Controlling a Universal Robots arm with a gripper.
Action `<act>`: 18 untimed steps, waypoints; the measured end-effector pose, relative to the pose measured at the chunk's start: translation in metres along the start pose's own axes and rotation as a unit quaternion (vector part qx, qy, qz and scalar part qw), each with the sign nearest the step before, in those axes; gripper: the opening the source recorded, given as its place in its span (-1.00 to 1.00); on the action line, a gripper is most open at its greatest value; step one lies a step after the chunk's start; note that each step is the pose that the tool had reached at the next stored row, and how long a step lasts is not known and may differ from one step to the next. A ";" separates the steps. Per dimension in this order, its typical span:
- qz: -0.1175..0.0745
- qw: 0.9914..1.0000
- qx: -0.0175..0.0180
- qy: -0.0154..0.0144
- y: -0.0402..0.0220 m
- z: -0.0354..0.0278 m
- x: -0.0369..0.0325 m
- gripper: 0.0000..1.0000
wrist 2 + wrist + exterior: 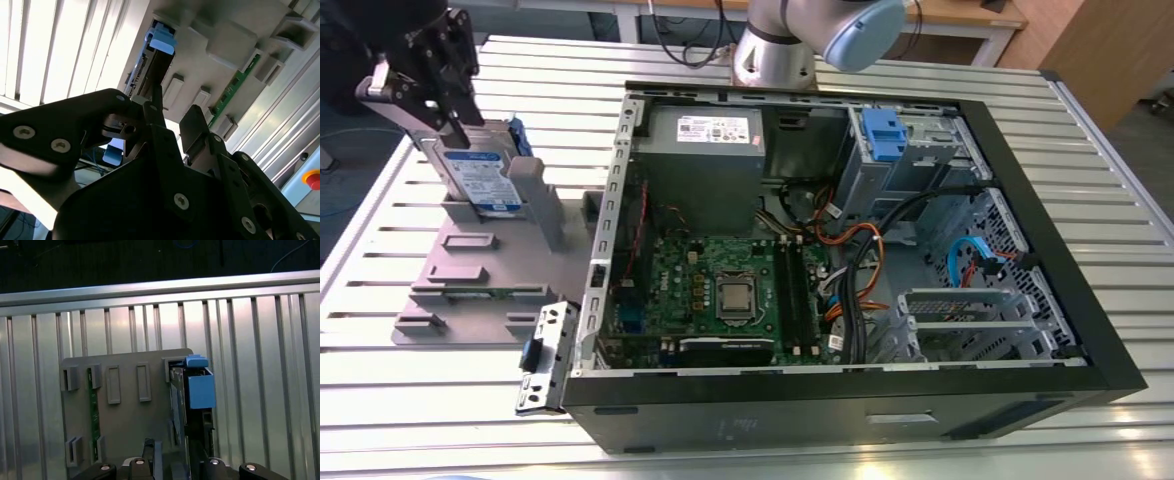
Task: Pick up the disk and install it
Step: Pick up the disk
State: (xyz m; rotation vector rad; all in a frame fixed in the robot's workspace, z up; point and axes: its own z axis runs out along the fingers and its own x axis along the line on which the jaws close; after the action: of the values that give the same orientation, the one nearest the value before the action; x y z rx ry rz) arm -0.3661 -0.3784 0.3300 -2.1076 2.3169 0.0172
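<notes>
In the exterior view, the gripper (454, 125) hangs directly over the disk (487, 175), which stands upright in a grey holder (480, 270) beside the open computer case (787, 405). In the second wrist view, the jaws are spread apart, with the disk (155, 70) edge-on beyond them. In the first wrist view, the disk (195, 390) stands edge-on in the holder (125, 420); contact cannot be determined.

silver-grey flat rectangular metal disk, white-and-blue label, blue plastic rails (482, 180) | upright on its edge | slotted into grey holder block (478, 290) | exterior view's left of black open computer case (854, 412)
</notes>
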 end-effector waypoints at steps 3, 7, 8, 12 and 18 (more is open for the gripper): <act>0.000 1.000 0.000 0.000 0.0015 0.0001 -0.0046 -0.18; 0.000 1.000 0.000 0.000 0.0044 0.0002 -0.0099 -0.18; 0.000 1.000 0.000 0.000 0.0054 0.0002 -0.0113 -0.18; 0.000 1.000 0.000 0.000 0.0125 0.0002 -0.0147 -0.18; 0.000 1.000 0.001 0.000 0.0267 0.0004 -0.0162 -0.18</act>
State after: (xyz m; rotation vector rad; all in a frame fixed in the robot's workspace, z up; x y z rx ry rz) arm -0.3912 -0.3597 0.3298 -2.1078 2.3153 0.0156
